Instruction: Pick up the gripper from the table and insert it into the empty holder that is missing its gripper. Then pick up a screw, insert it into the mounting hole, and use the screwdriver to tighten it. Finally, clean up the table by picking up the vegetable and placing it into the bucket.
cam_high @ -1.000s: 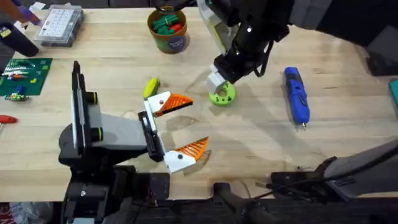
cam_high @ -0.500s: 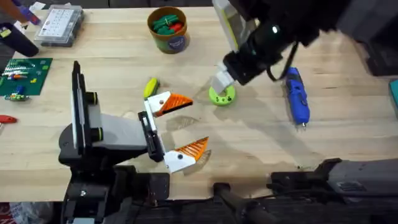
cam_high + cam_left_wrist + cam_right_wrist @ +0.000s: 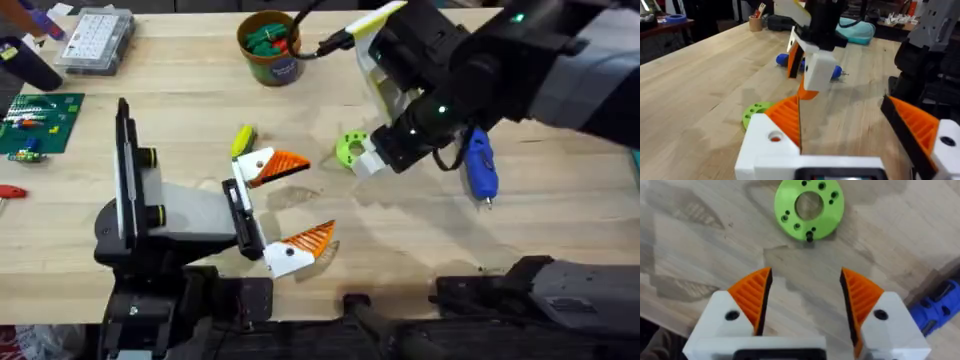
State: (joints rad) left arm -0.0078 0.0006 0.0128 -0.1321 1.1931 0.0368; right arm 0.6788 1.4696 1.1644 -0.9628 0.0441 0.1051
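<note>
My right gripper (image 3: pixel 805 305) showing white bodies, orange ribbed pads (image 3: pixel 752 297). My left gripper (image 3: pixel 290 205) wearing same white and orange. Disc (image 3: pixel 809 209) showing lime green, dark holes. Screwdriver (image 3: pixel 479 163) showing blue. Vegetable (image 3: pixel 242 139) showing yellow, green end. Bucket (image 3: pixel 271 45) showing orange-brown, dark blue label. Table (image 3: pixel 560 215) showing pale wood grain.

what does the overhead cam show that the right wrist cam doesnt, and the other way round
Overhead alone: the orange-brown bucket with toy pieces inside, the yellow and green vegetable lying beside the left gripper, which is open, the clear compartment box, and the green circuit board.

Right wrist alone: a close look at the holes in the green disc, with a small dark screw at its rim, and the right gripper open above bare wood.

Both: the green disc, the blue screwdriver and the wooden table.
</note>
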